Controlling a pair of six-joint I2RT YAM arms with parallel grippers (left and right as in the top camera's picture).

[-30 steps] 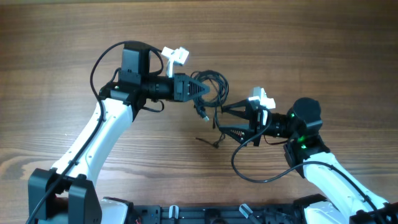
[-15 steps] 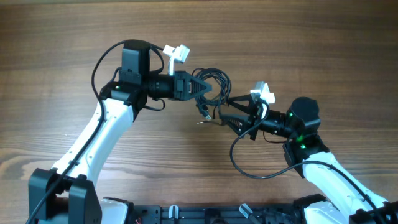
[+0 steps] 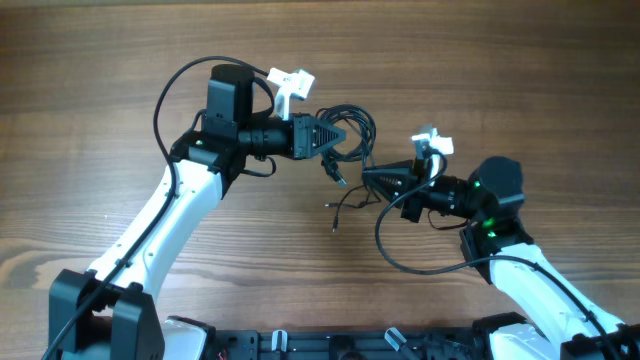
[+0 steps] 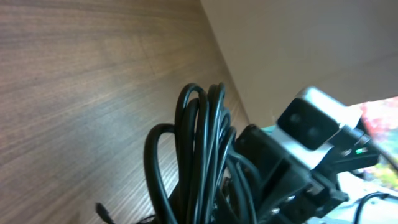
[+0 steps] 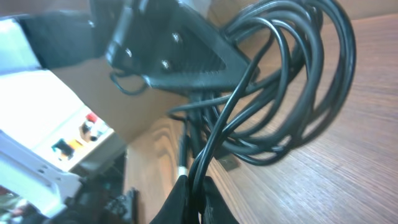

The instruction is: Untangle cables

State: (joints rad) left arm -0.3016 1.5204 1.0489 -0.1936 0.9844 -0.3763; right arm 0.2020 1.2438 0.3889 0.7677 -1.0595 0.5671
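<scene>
The cables (image 3: pixel 352 128) are a bundle of thin black loops lifted off the wooden table (image 3: pixel 480 60). My left gripper (image 3: pixel 336 137) is shut on the bundle's left side. From the right, my right gripper (image 3: pixel 369 177) is shut on a strand running down out of the bundle. In the right wrist view that strand (image 5: pixel 214 140) runs up from between the right gripper's (image 5: pixel 196 198) closed black fingers to the loops (image 5: pixel 311 93), and the left gripper (image 5: pixel 180 56) sits above. The left wrist view is filled by the upright loops (image 4: pixel 199 149). A loose strand end (image 3: pixel 336 214) hangs in the air below.
Each arm's thick black cable (image 3: pixel 165 90) arcs beside it: one over the left arm, one below the right gripper (image 3: pixel 395 255). Both white arm links reach in from the near edge. The black base rail (image 3: pixel 330 345) lies along the front.
My right gripper has moved slightly and shut on a hanging strand. The left gripper has shifted slightly right and up with the bundle.
</scene>
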